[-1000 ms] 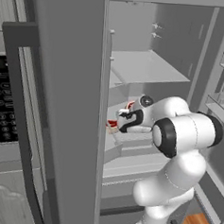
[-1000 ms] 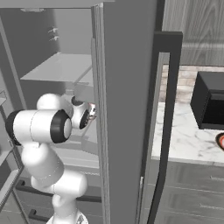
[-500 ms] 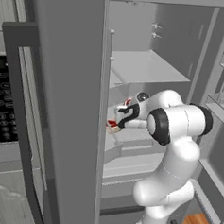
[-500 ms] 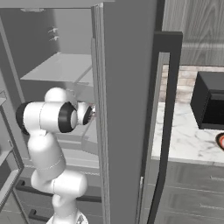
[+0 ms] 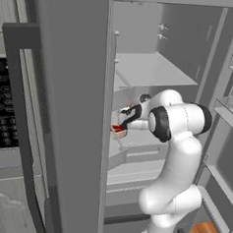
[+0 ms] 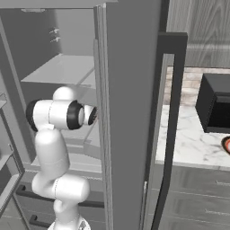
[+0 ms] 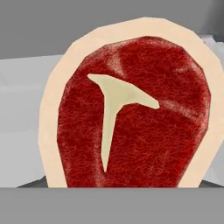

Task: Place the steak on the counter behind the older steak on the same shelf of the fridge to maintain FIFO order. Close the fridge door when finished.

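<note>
- Steak [image 6: 227,144] apparently is off the counter [image 6: 188,139] and in the gripper, inside the fridge.
- Gripper [image 5: 123,121] is at the older steak [image 7: 131,109] in the fridge [image 5: 69,110].
- Door is not yet closed.

Deep red, finely marbled steak [image 7: 135,113] with a pale tan fat rim and cream T-shaped bone; grey fridge [image 5: 69,110] with pale grey shelf [image 5: 146,71]; white, grey-veined marble counter [image 6: 191,143]; black microwave [image 6: 215,103].
</note>
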Robot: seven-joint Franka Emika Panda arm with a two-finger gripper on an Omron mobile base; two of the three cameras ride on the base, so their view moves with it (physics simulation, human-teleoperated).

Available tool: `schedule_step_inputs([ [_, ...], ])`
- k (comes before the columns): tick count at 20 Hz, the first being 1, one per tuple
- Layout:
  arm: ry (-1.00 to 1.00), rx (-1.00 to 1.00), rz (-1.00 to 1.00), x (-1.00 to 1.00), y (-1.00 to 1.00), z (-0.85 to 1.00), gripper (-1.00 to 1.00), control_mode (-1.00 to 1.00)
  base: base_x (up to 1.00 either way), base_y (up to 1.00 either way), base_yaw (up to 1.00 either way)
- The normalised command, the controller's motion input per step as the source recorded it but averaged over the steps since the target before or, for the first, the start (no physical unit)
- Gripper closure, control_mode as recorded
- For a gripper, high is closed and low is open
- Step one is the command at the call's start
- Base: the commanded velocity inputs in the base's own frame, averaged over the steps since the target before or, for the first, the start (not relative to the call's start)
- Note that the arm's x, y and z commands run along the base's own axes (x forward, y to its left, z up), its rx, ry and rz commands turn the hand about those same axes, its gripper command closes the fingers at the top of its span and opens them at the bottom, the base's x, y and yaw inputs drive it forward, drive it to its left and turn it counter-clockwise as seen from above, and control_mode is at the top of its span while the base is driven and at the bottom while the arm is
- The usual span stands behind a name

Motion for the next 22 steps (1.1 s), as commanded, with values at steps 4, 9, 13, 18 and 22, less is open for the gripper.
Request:
schedule_step_inputs([
  [4, 0.0, 0.0, 0.0, 0.5, 0.01, -0.22, 1.0, -1.0, 0.0, 0.0, 0.0],
  [9, 0.0, 0.0, 0.0, 0.32, 0.12, -0.39, -1.0, -1.0, 0.0, 0.0, 0.0],
  [13, 0.0, 0.0, 0.0, 0.02, 0.07, -0.34, -1.0, -1.0, 0.0, 0.0, 0.0],
  [18, 0.0, 0.0, 0.0, -0.04, 0.16, -0.07, -1.0, -1.0, 0.0, 0.0, 0.0],
  [22, -0.09, -0.02, 0.0, -0.51, 0.1, 0.0, -1.0, -1.0, 0.0, 0.0, 0.0],
])
